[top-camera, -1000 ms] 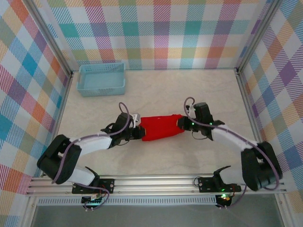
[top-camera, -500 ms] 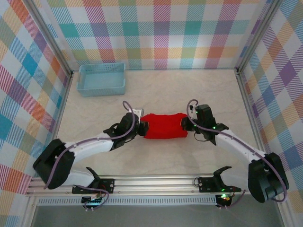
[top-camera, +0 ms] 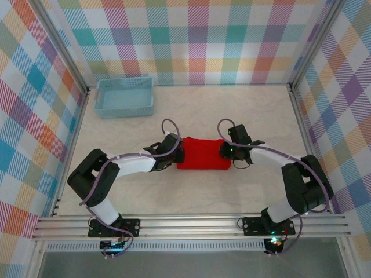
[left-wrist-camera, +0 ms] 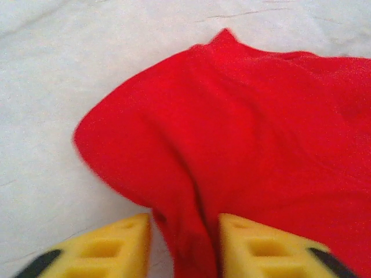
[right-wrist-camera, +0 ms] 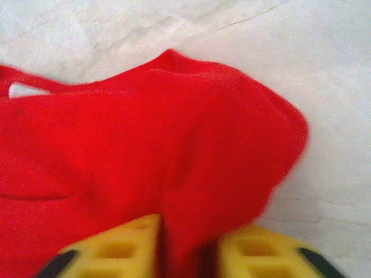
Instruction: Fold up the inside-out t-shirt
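Left gripper [left-wrist-camera: 184, 246]: fingers parted, a limp ridge of the t-shirt [left-wrist-camera: 243, 133] between them, slack beside one pad. Right gripper [right-wrist-camera: 188, 246]: cloth fills the gap; pinched or loose, cannot tell. Shirt lies fairly flat between both grippers. Judged light and floppy; grasp at outer edges.

t-shirt [top-camera: 202, 154] soft matt cloth; table [top-camera: 232, 110] smooth, faintly marbled; basket [top-camera: 124, 97] smooth plastic.

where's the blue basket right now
In the top view the light-blue basket sits in the far left corner of the table, apart from the red t-shirt lying near the middle.
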Controlling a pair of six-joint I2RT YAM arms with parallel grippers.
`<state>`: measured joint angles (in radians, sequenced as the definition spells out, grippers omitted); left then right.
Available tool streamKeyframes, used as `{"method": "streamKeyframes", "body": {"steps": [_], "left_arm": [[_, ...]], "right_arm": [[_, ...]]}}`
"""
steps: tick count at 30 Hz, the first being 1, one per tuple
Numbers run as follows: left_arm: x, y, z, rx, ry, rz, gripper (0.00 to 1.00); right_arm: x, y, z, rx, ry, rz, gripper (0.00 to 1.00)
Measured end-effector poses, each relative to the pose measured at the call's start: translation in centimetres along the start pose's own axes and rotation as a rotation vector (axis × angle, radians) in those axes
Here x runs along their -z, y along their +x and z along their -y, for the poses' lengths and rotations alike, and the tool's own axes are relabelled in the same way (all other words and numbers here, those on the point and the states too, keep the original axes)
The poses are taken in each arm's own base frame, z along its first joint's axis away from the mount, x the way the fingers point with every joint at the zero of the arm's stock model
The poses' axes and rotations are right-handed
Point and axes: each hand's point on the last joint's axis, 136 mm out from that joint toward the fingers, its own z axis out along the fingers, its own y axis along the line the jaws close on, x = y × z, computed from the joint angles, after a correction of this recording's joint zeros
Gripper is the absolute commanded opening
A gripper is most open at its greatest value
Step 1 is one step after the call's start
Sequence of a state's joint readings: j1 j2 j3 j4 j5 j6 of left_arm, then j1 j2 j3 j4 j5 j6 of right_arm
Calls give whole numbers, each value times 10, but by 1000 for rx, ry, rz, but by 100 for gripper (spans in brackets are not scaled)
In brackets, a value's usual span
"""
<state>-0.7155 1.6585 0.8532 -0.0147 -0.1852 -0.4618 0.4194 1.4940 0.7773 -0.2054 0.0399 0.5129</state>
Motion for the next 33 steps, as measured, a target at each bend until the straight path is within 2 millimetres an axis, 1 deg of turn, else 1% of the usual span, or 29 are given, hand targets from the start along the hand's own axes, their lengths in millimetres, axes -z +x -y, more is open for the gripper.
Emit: {"method": "streamKeyframes", "body": {"steps": [1, 2, 4, 5, 7, 9, 11, 12, 13, 15, 17, 19, 21, 22, 24, 27, 28, 30, 31, 33], "left_arm": [[3, 0, -5, 6, -22, -7, 50], [7, -1, -9, 15, -41, -12, 52], [18, -6, -15, 31, -74, -20, 56], [24, -11, -16, 42, -78, -20, 58], [34, -23, -9, 61, -64, -12, 59], [40, -33, 2, 85, -36, -10, 60], [40, -37, 11, 110, -5, -17, 60], [37, -36, 15, 120, 5, -28, 57], [33, -31, 17, 128, 11, -48, 53], [19, -17, 15, 140, -3, -98, 44], [1, 3, 10, 143, -30, -166, 35], [-8, 18, 6, 147, -37, -209, 33], [-9, 24, 5, 151, -27, -223, 34], [-7, 23, 6, 152, -23, -218, 36], [0, 18, 5, 154, -19, -204, 44], [20, 9, 0, 151, -22, -163, 59], [30, 5, -2, 146, -21, -143, 65], [49, -3, -6, 147, -17, -96, 74], [61, -8, -9, 145, -15, -64, 77], [83, -16, -19, 149, -16, 3, 83]], "right_arm": [[5, -3, 0, 6, 7, 6, 57], [11, -6, 0, 9, 15, 13, 61], [28, -15, -4, 19, 21, 35, 65], [35, -20, -6, 24, 19, 45, 65], [47, -33, -14, 29, 12, 74, 65], [51, -40, -18, 29, 4, 84, 62], [46, -37, -18, 18, 6, 65, 59], [42, -34, -17, 10, 8, 48, 58], [36, -29, -15, 0, 13, 25, 57], [22, -14, -7, -22, 39, -28, 54], [9, 1, 6, -49, 77, -86, 49], [2, 13, 17, -80, 104, -129, 44], [2, 16, 26, -102, 122, -147, 43], [3, 15, 28, -108, 126, -145, 46], [8, 13, 31, -99, 139, -136, 55], [28, 6, 32, -49, 197, -107, 68], [37, 1, 28, -22, 214, -90, 71], [52, -8, 10, 42, 222, -51, 76], [60, -10, -3, 81, 215, -35, 78], [68, -6, -32, 152, 187, -20, 80]]}}
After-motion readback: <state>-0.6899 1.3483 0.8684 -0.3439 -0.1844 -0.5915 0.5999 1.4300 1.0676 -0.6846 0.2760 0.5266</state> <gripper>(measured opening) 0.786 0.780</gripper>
